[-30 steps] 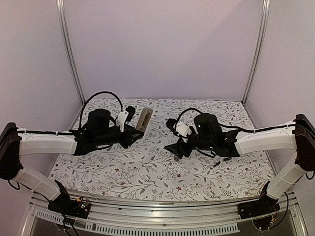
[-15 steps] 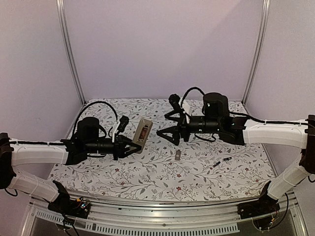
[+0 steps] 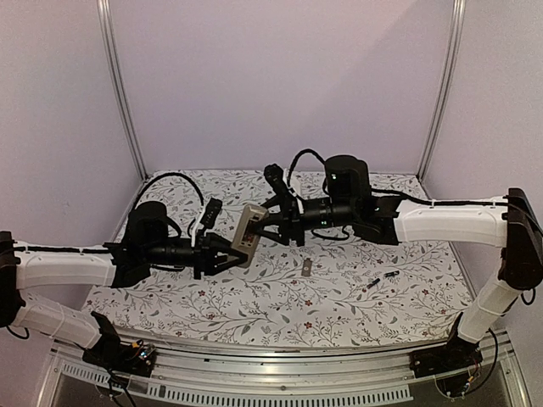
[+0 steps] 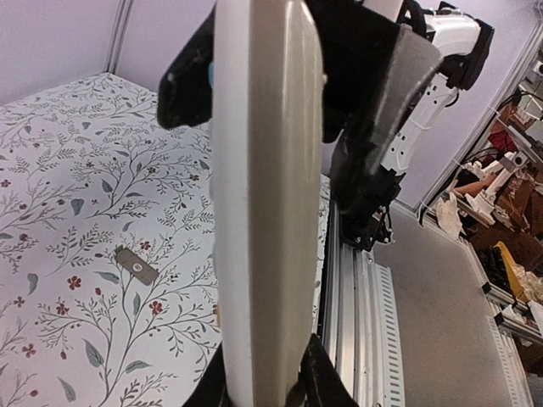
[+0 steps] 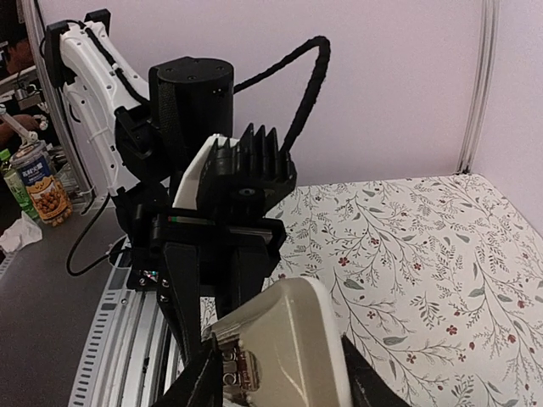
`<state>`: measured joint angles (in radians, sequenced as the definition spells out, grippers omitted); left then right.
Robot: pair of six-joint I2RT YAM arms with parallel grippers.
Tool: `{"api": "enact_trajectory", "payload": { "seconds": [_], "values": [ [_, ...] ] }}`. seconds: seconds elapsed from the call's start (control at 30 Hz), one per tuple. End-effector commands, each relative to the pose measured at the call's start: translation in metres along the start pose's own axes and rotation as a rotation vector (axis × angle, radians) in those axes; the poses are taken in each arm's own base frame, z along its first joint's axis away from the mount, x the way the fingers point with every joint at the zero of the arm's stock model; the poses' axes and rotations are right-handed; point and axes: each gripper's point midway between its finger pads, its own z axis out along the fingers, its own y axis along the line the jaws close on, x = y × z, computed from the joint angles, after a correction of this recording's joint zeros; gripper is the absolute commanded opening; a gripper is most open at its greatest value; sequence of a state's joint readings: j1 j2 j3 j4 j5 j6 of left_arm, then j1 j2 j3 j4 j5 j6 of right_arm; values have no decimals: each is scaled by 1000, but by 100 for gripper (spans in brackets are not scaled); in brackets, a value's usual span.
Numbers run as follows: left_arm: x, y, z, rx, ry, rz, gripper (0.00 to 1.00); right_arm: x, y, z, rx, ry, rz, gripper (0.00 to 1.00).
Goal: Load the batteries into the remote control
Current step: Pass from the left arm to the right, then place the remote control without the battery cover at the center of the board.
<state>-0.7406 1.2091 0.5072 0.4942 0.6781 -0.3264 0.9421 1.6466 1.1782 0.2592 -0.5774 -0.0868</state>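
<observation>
1. Flowery cloth (image 3: 254, 314) covers the table, and plain pale walls stand behind it. From the top view, we see the remote control (image 3: 252, 222) up in the air, tilted, grey back showing. The left gripper (image 3: 240, 254) pinches the remote's low end. The right gripper (image 3: 265, 224) is at the remote's high end.
2. Both batteries (image 3: 391, 274) lie on the cloth, well off to the right of the remote. A small grey lid (image 3: 307, 269) lies flat between the remote and them.
3. From the left wrist view, we see the remote's thin edge standing tall. The left fingers (image 4: 321, 386) press its bottom from both sides and hold it.
4. From the right wrist view, the remote's end sits between the right fingers (image 5: 197, 377), right against both sides. We cannot tell if they squeeze it. A dark battery hole (image 5: 240, 369) peeks out at that end.
5. We think this step is passing or steadying the remote. To do it well, we should not let go with the left gripper until the right one holds firmly. We should not tug or twist. We want the hole facing up, and one gripper free to fetch the batteries.
</observation>
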Motion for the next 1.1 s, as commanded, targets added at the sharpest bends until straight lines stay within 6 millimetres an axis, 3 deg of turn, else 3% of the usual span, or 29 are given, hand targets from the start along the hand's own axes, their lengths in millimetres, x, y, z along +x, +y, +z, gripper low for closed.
{"api": "enact_trajectory", "payload": {
  "seconds": [0.0,0.1,0.17,0.23,0.4,0.6,0.77,0.9,1.07],
  "values": [
    [-3,-13,1,57,-17,27,0,-4,9,5,-72,-8,0,29],
    [-5,-16,2,64,-22,38,0,1,9,6,-80,2,9,4],
    [-5,-13,2,50,-23,45,0,6,9,6,-76,13,14,0],
    [-6,-7,1,16,-31,52,36,12,8,3,-75,27,23,0],
    [-4,4,-3,-54,-40,55,96,28,1,-8,-81,66,86,0],
    [7,24,-17,-146,3,67,100,50,-4,-14,-69,150,139,0],
    [3,58,-39,-298,-26,-33,100,91,-17,-18,-84,270,282,0],
    [2,76,-52,-373,-51,-119,100,126,-19,-2,-217,333,504,0],
    [6,77,-56,-380,-50,-135,100,160,-23,20,-308,403,664,0]
  ]
}}
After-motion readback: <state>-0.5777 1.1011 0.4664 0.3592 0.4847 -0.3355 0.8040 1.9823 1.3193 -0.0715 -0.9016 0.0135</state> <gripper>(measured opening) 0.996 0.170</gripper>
